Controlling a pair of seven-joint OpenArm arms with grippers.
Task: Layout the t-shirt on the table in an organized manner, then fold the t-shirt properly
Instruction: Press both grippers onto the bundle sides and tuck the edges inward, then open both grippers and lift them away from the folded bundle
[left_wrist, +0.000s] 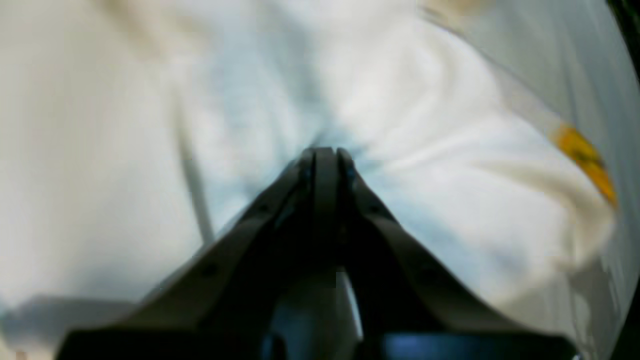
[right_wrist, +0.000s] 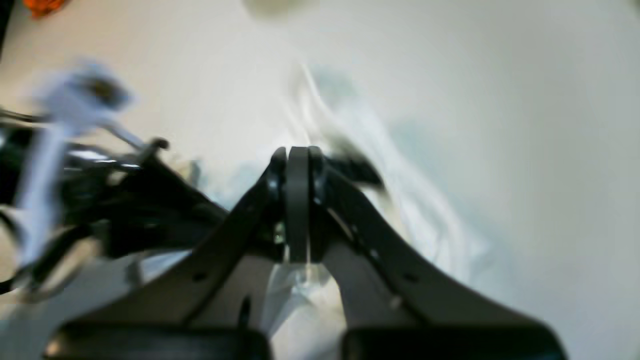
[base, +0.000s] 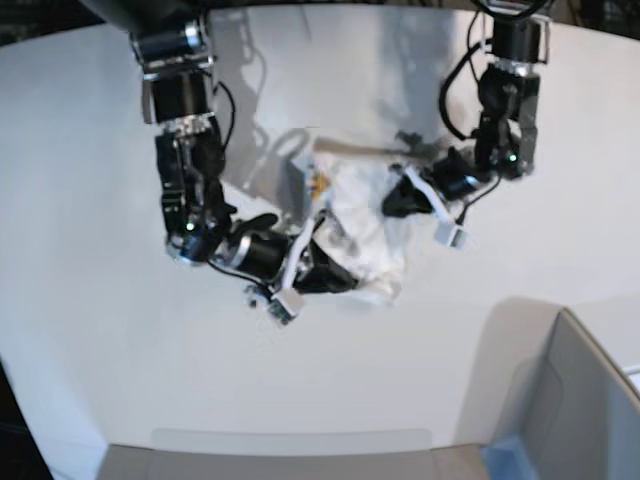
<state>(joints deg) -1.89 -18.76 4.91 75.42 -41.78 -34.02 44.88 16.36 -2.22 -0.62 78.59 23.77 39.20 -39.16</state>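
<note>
Nearest the base camera: grey box (base: 590, 400) with a blue edge at the lower right corner, well apart from everything else. Beyond it, broad matte white table (base: 90, 330), curved along the far edge, bare on all sides of the work. Near the table's middle, bunched into a rumpled heap between both arms: the t-shirt (base: 365, 235), soft white cotton, creased and folded over itself, a small yellow-orange patch showing at its upper left.

Left gripper (left_wrist: 324, 152), dark and tapered, fingers pressed fully together with white cloth pinched at the tips; folds radiate outward from that point, yellow tag off to the right in the wrist view. Right gripper (right_wrist: 297, 155), likewise clamped tight, pale fabric caught between and below the fingers. Crowding the right wrist view's left side: the other arm's black links and cables, blurred. Both wrists close together over the heap, cloth between them. Plenty of open tabletop left, right and toward the near edge.
</note>
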